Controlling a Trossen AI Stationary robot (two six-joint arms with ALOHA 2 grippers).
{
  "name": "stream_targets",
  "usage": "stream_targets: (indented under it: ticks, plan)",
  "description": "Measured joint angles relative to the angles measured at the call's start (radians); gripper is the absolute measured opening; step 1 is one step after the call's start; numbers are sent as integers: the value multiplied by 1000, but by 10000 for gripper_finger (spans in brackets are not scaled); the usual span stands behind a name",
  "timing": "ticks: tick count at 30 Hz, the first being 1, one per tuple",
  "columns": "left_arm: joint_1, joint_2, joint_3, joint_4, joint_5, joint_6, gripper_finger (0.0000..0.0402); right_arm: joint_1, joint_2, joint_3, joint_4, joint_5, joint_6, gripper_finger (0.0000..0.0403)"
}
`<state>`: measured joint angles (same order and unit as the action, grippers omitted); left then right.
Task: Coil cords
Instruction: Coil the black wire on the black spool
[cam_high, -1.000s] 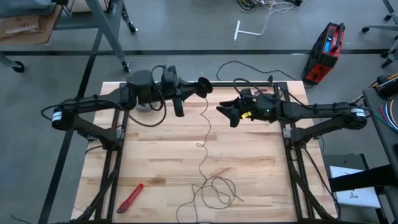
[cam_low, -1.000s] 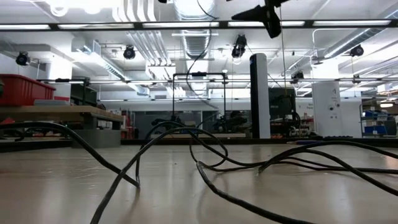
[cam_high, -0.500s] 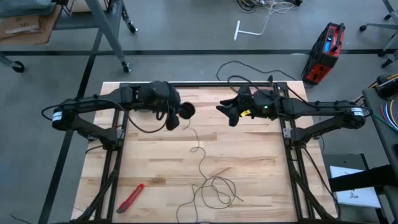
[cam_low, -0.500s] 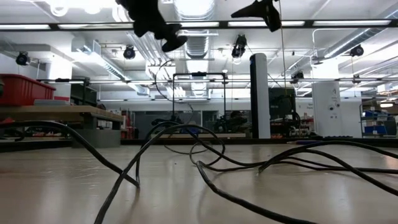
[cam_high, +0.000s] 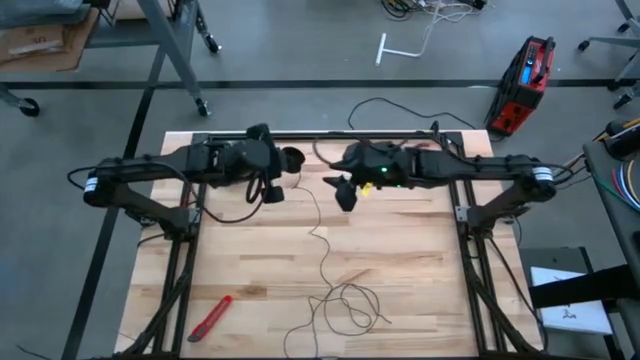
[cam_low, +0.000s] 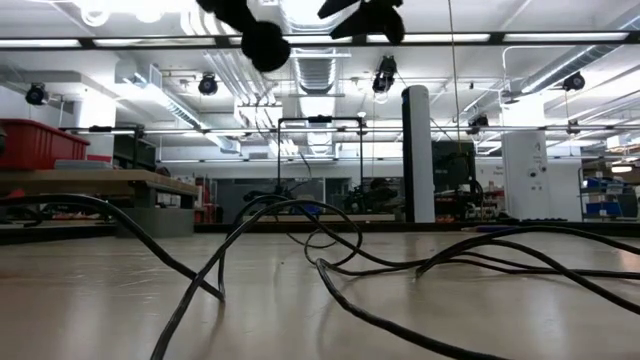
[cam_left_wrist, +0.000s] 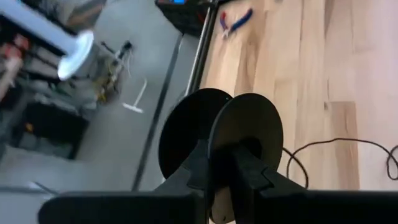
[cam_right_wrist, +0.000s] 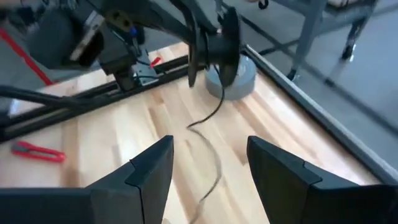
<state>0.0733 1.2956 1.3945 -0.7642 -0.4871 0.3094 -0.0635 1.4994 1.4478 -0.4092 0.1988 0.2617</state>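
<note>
In the high view's upper middle, the left gripper (cam_high: 283, 168) is clamped on the black reel (cam_high: 291, 158), held above the table (cam_high: 420, 270). The right gripper (cam_high: 338, 190), fingers spread wide and empty, hovers just right of it. The thin cord (cam_high: 322, 232) trails down to a loose tangle at the bottom centre.

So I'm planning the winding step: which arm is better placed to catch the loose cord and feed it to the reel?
Probably the right. Its gripper hangs open beside the cord just below the reel. The left gripper is shut on the reel, so it is occupied.
</note>
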Motion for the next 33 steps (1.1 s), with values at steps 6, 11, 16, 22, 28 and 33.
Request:
stream_targets:
  ticks: [6,11,16,22,28,33]
  plan:
    - [-4,39,76,-92,-24,16,22,0,90,122,-4,12,-111,199]
    - [-5,78,110,-127,-26,16,19,0,152,204,-7,12,-154,199]
    - [-13,101,133,-109,27,-1,16,0,205,265,-58,51,-159,199]
    - [-16,98,133,-92,52,-31,16,0,217,284,-108,83,-156,199]
    - [-37,93,132,-73,61,-40,16,1,217,282,-108,78,-148,199]
    - [-49,92,132,-36,108,-70,14,2,217,282,-106,77,-138,198]
